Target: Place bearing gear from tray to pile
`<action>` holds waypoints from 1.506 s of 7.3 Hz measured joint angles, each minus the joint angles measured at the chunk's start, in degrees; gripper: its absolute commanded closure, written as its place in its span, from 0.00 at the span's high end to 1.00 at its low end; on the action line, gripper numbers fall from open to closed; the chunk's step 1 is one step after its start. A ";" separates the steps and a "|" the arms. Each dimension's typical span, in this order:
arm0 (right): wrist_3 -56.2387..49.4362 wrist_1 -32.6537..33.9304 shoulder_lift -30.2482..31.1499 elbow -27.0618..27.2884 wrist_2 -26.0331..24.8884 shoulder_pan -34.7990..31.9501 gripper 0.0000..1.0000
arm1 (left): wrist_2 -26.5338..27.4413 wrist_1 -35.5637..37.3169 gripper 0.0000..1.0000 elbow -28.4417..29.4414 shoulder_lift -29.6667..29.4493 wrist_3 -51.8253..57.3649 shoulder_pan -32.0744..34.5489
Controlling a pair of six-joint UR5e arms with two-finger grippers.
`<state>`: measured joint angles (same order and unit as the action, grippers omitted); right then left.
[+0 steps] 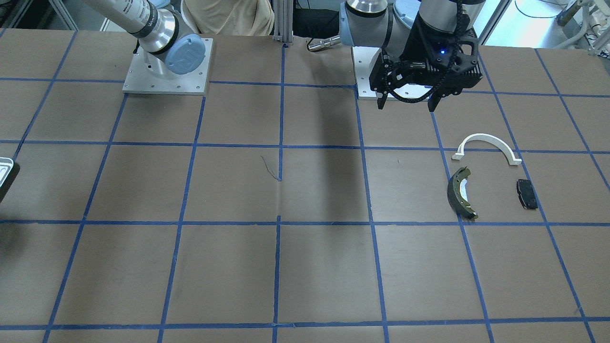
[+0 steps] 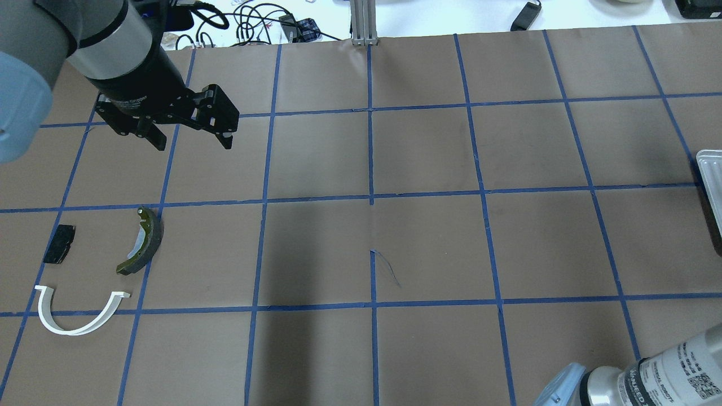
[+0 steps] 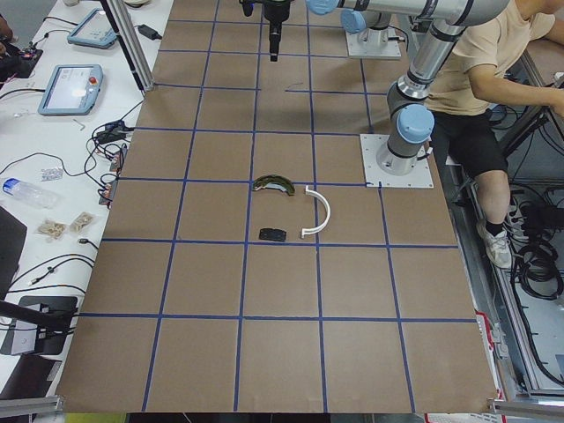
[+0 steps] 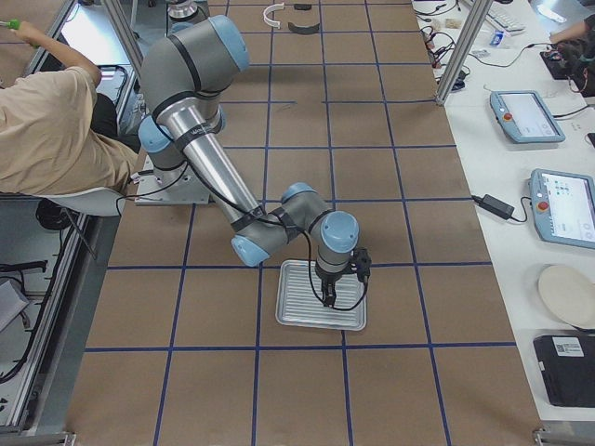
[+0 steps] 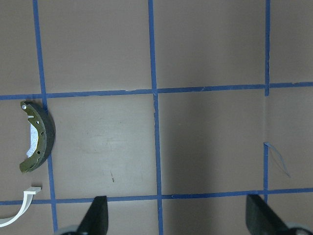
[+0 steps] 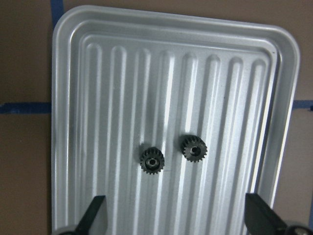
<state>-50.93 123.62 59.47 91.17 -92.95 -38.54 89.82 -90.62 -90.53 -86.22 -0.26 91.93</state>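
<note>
Two small black bearing gears [image 6: 152, 160] [image 6: 194, 148] lie side by side in the ribbed silvery tray [image 6: 63, 98]. My right gripper [image 6: 176, 220] is open and empty, hovering above the tray [image 4: 321, 321]. Only a sliver of the tray shows in the front view [image 1: 4, 169] and in the overhead view [image 2: 709, 169]. The pile is a white arch [image 2: 70, 331], a dark brake shoe [image 2: 148, 237] and a black pad [image 2: 60, 243]. My left gripper [image 2: 189, 141] is open and empty, raised beyond the pile.
The table is brown paper with a blue tape grid. The arm bases stand on metal plates [image 1: 143, 83] at the robot's edge. A seated person [image 4: 56, 121] is beside the robot. Cables and tablets lie on the side bench [image 3: 75, 88].
</note>
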 measured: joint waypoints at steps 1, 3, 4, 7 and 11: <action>2.02 3.47 -0.74 1.55 0.14 0.02 0.96 | 0.00 0.00 1.00 0.00 0.00 0.00 0.00; 5.04 8.54 -2.32 3.46 0.13 0.04 0.89 | 0.00 0.00 1.00 0.00 0.03 0.00 0.00; 6.97 8.99 -2.60 3.81 0.05 0.03 0.87 | 0.00 0.00 1.00 0.00 0.06 0.00 0.00; 12.09 9.01 -2.73 3.96 0.29 -0.34 0.66 | 0.00 0.00 1.00 0.00 0.15 0.00 0.00; 12.51 9.38 -3.63 3.93 0.30 -0.40 0.52 | 0.00 0.00 1.00 0.00 0.18 0.02 0.00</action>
<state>-38.42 133.00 55.85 95.10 -92.66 -38.94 89.82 -90.62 -90.53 -86.05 -0.24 91.93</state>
